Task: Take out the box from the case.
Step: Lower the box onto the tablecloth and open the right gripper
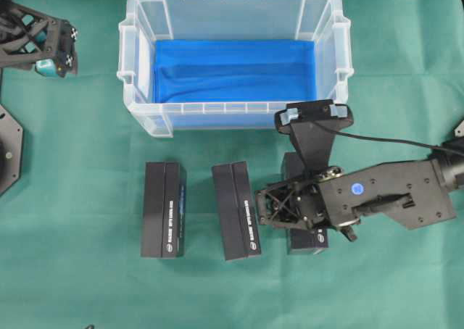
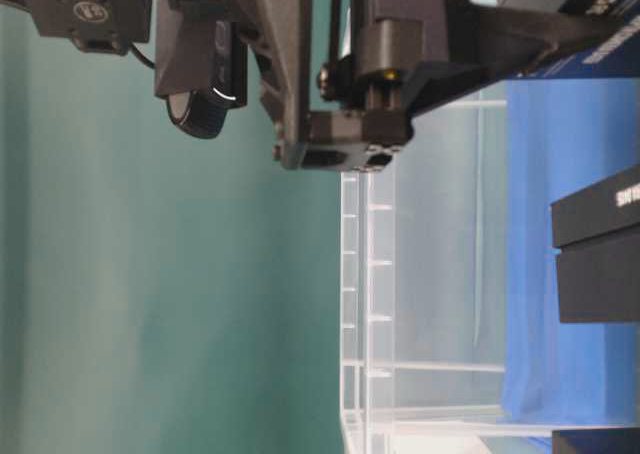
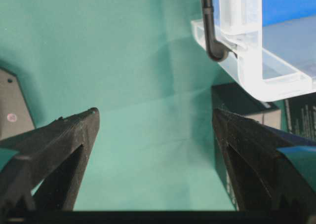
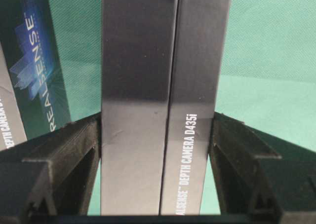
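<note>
The case (image 1: 138, 61), a clear plastic bin, stands at the back with only a blue cloth (image 1: 232, 72) on its bottom. In front of it, three black boxes lie side by side on the green table. My right gripper (image 1: 293, 206) is down over the rightmost box (image 1: 308, 240), and most of that box is hidden under the arm. In the right wrist view both fingers press the long sides of this box (image 4: 148, 61), so the right gripper (image 4: 157, 120) is shut on it. My left gripper (image 1: 65, 46) hovers at the far left, and in its wrist view the left gripper (image 3: 155, 118) is open over bare cloth.
The other two boxes (image 1: 163, 209) (image 1: 236, 210) lie left of the held one, the nearer a short gap away (image 4: 34, 61). A case corner (image 3: 256, 66) shows in the left wrist view. A black base plate (image 1: 9, 148) sits at the left edge.
</note>
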### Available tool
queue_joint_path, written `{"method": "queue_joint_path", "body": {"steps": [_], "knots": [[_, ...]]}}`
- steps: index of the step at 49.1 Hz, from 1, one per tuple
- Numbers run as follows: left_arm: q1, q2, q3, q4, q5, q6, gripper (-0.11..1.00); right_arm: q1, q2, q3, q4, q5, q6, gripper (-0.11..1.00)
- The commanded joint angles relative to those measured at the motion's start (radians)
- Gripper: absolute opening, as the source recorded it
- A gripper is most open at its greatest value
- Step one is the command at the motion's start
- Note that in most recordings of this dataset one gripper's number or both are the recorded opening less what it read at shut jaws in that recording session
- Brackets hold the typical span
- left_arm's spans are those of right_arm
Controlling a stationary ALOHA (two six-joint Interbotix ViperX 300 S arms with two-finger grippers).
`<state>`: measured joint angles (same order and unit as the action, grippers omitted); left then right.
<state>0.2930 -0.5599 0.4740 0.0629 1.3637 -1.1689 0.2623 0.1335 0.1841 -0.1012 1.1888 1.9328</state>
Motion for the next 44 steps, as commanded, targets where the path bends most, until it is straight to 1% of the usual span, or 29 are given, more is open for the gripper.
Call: {"method": "queue_joint_path", "body": {"steps": [1,13,27,28,32,35,44], "knots": [[-0.003,-0.003,-0.009,0.005,-0.005,0.002,0.98,0.003,-0.038,-0.006,0.002,-0.011,0.000,0.66],[-0.003,-0.003,-0.009,0.005,-0.005,0.002,0.98,0.003,-0.051,0.014,0.002,-0.043,0.002,0.66],[-0.003,-0.003,-0.009,0.005,-0.005,0.008,0.98,0.003,-0.052,0.018,-0.003,-0.032,0.014,0.67],[-0.002,-0.003,-0.009,0.005,-0.005,0.009,0.98,0.003,-0.052,0.018,-0.003,-0.031,0.014,0.69],[-0.003,-0.003,-0.009,0.005,-0.005,0.014,0.98,0.003,-0.052,0.017,-0.011,-0.031,0.011,0.87],[-0.003,-0.003,-0.009,0.005,-0.005,0.014,0.98,0.003,-0.052,0.017,-0.014,-0.029,0.011,0.95],[-0.002,-0.003,-0.009,0.005,-0.005,0.014,0.98,0.003,-0.052,0.017,-0.014,-0.029,0.009,0.93]]}}
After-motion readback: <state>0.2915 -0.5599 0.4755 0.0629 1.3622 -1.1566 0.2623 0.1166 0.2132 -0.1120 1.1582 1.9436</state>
